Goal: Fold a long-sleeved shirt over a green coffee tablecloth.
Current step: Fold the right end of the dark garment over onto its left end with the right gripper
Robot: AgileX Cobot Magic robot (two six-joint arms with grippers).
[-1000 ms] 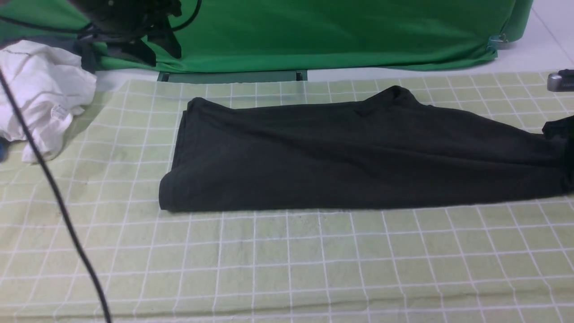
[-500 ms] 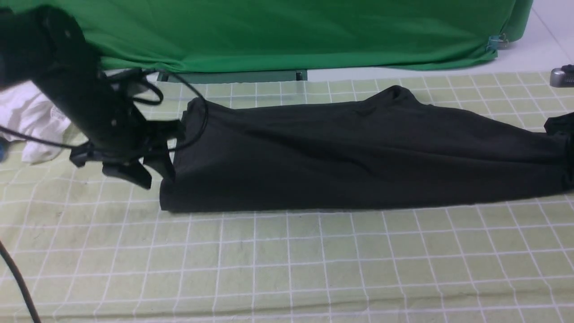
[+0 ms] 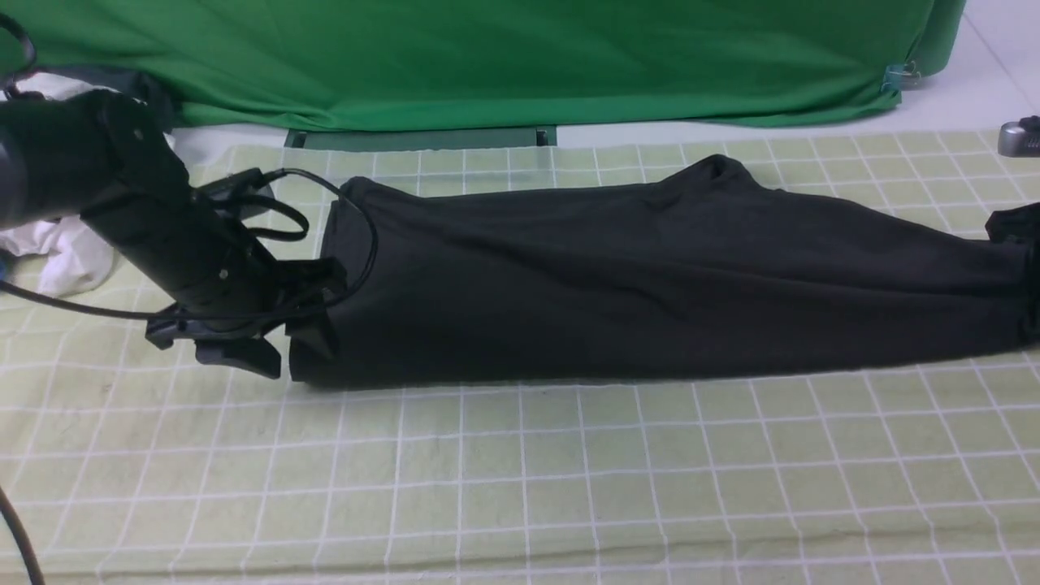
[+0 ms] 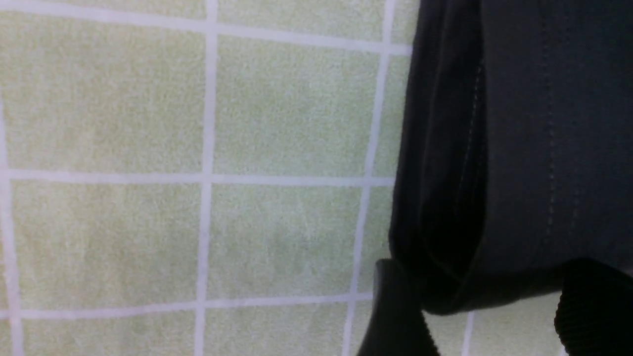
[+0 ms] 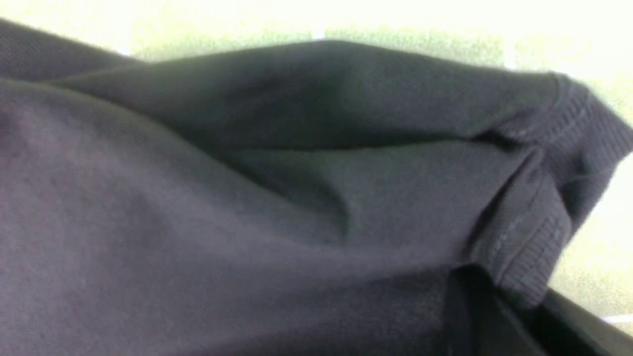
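Observation:
The long-sleeved shirt (image 3: 634,276) lies folded into a long black band across the green coffee tablecloth (image 3: 520,471). My left gripper (image 3: 288,353) sits low at the shirt's near left corner. In the left wrist view that gripper (image 4: 489,277) is open, and the stitched hem corner (image 4: 445,222) lies between its two fingers without being pinched. In the right wrist view my right gripper (image 5: 509,291) is shut on the shirt's right end, beside a ribbed cuff (image 5: 534,257). In the front view this end runs off the right edge. No logo or neck label shows.
A crumpled white garment (image 3: 57,252) lies behind the left arm at the far left. A deep-green drape (image 3: 528,57) hangs along the back. A small silver object (image 3: 1020,138) sits at the right edge. A black cable (image 3: 16,536) crosses the near left corner.
My left arm has swung down from the upper left to the shirt's near left corner, dropping lower in the last half second. The right end of the shirt has hardly moved.

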